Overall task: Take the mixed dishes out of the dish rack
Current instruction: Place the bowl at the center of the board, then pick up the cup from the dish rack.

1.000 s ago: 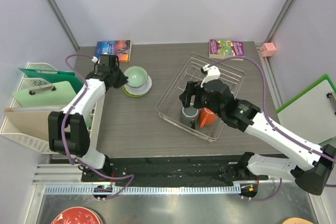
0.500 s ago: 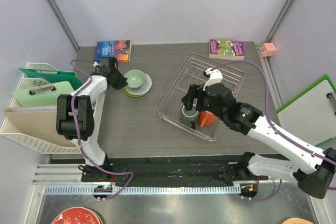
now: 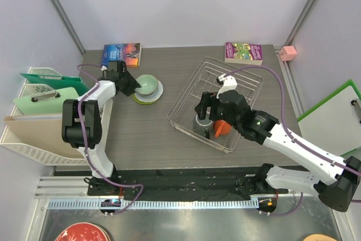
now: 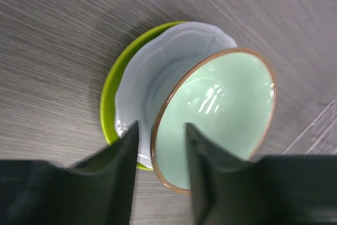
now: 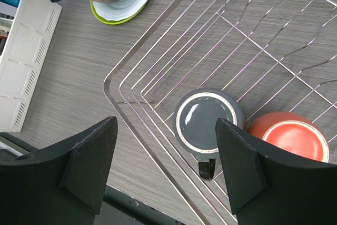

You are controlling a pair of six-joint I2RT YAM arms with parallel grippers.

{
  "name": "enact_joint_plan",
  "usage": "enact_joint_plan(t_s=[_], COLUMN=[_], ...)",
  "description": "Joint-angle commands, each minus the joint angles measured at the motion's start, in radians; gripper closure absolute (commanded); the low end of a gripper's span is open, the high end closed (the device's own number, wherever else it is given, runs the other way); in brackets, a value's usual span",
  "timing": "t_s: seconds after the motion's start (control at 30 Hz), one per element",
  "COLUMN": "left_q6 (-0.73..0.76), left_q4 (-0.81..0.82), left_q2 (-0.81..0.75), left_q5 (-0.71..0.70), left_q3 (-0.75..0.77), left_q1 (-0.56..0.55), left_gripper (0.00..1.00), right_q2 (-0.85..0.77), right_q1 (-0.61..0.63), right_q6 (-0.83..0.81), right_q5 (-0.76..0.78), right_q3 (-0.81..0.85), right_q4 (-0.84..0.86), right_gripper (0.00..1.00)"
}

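Note:
A pale mint-green bowl (image 4: 226, 104) sits on a light grey plate (image 4: 152, 77), which is stacked on a small lime-green plate (image 4: 108, 104) at the table's back left (image 3: 148, 84). My left gripper (image 4: 161, 126) straddles the bowl's near rim, open, with a gap on the outer side. The wire dish rack (image 3: 186, 103) holds a grey mug (image 5: 206, 119) and an orange mug (image 5: 292, 135) in its near corner. My right gripper (image 5: 166, 124) hovers wide open just above the grey mug (image 3: 198, 123), gripping nothing.
Two books lie along the back edge (image 3: 121, 55) (image 3: 242, 52). White slotted file trays (image 3: 34, 134) with clipboards stand off the left edge. A pink box (image 3: 289, 53) and a clipboard (image 3: 335, 117) are on the right. A red plate (image 3: 82, 234) lies below the arm bases.
My left gripper's jaws have parted from the bowl's rim, and the bowl rests on the stacked plates. The right arm has barely shifted over the grey mug.

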Motion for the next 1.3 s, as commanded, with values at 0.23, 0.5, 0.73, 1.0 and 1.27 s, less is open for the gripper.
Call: enact_joint_plan(t_s=[0.23, 0.5, 0.73, 1.0, 1.27], left_q6=[-0.015, 0.045, 0.155, 0.064, -0.003], left_q4=[-0.065, -0.120, -0.110, -0.082, -0.280], left_q2=[-0.264, -0.509, -0.611, -0.657, -0.493], left_q5=[-0.060, -0.144, -0.236, -0.302, -0.670], left_q3=[0.049, 0.030, -0.013, -0.121, 0.002], left_q1=[0.006, -0.100, -0.420, -0.649, -0.926], left_gripper=[0.42, 0.42, 0.38, 0.00, 0.00], right_q2=[-0.013, -0.045, -0.209, -0.309, -0.122], right_q1=[0.000, -0.011, -0.009, -0.009, -0.008], right_q6=[-0.001, 0.152, 0.267, 0.308, 0.411], right_q5=[0.164, 0.229, 0.302, 0.262, 0.504], right_q3=[-0.006, -0.027, -0.040, -0.035, 0.066], right_q4=[-0.016, -0.161, -0.274, -0.242, -0.533], right_gripper=[0.19, 0.21, 0.14, 0.00, 0.00])
